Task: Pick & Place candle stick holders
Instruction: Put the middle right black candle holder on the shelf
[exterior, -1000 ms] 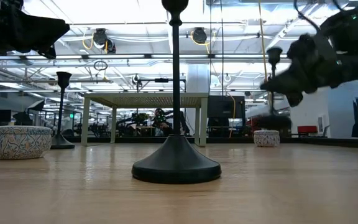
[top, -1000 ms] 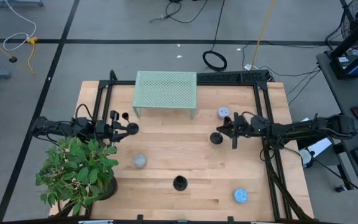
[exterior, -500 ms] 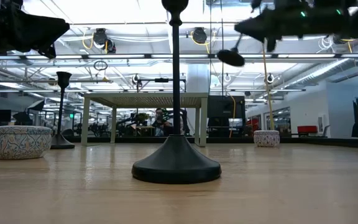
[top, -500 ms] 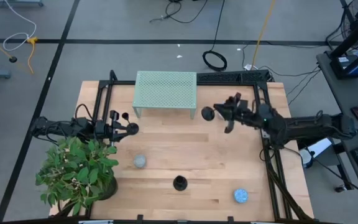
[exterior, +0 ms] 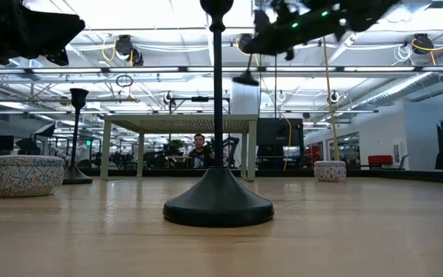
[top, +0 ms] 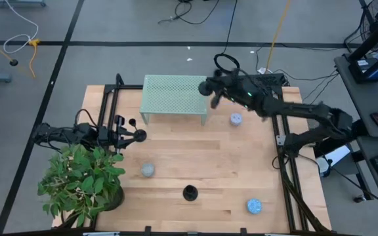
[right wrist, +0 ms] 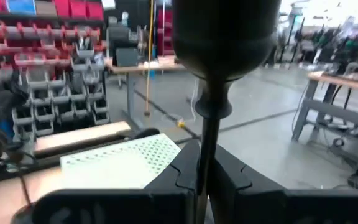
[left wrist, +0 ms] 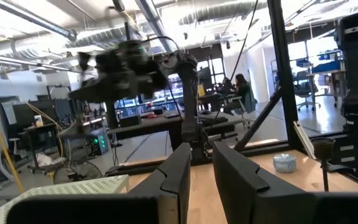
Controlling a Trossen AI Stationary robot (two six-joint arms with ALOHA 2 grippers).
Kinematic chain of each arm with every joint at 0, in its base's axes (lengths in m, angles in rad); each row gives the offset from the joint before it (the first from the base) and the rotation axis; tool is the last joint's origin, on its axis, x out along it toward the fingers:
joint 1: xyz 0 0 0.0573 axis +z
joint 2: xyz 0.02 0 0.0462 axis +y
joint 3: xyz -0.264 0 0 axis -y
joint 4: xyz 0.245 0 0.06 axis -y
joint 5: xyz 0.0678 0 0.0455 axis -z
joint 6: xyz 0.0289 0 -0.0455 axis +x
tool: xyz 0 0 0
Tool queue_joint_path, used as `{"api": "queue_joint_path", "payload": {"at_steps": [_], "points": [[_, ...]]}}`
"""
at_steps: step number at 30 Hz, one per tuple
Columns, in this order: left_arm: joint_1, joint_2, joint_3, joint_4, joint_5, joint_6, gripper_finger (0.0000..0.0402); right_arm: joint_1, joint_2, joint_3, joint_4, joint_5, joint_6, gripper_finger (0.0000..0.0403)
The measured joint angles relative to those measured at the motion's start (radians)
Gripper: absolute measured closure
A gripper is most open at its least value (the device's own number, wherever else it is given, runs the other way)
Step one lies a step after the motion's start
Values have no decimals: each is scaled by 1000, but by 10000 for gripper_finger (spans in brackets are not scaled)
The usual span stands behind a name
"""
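Right gripper point(top: 216, 87) clamps a black disc-based candle stick holder point(top: 204, 87) aloft over the pale green perforated metal shelf point(top: 174, 96). Left gripper point(top: 119, 134) waits with fingers parted and empty, by the leafy potted plant point(top: 84, 180).

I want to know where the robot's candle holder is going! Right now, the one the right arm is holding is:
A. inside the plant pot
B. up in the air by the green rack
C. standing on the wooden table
B. The right gripper is shut on the candle holder, carrying it in the air at the edge of the green rack.

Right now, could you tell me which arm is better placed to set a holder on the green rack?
Right. Its gripper holds a candle stick holder by the rack.
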Motion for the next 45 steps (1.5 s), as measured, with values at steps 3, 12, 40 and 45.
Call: {"api": "queue_joint_path", "payload": {"at_steps": [3,12,40,45], "points": [[0,0,0,-1,0,0,325,-62,97,101,-24,-75,20,395],[0,0,0,-5,-1,0,325,-160,341,273,-33,-208,57,395],[0,0,0,-12,0,-83,325,-191,399,278,-132,-125,50,371],[0,0,0,-12,0,-83,325,-191,399,278,-147,-125,50,353]]}}
